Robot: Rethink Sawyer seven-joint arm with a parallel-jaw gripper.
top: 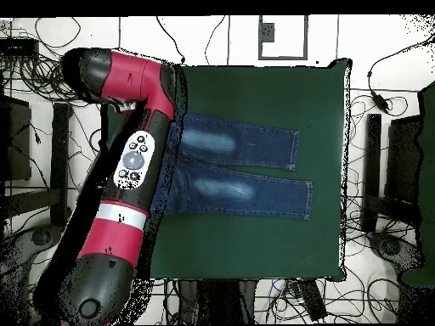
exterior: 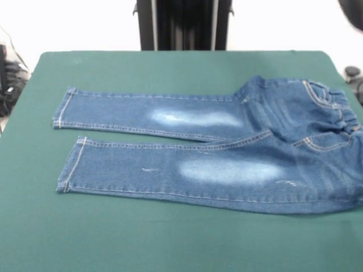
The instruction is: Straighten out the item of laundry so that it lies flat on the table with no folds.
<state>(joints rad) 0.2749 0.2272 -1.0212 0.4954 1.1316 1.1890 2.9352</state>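
Across the dark green felt tabletop (exterior: 170, 243), the small blue denim jeans (exterior: 215, 147) are lying nearly flat, legs straight, waistband near one edge. My fingers are showing nowhere; I cannot tell their state.

Blue jeans (exterior: 227, 153) with whitish faded patches lie on dark green table (exterior: 170, 238).
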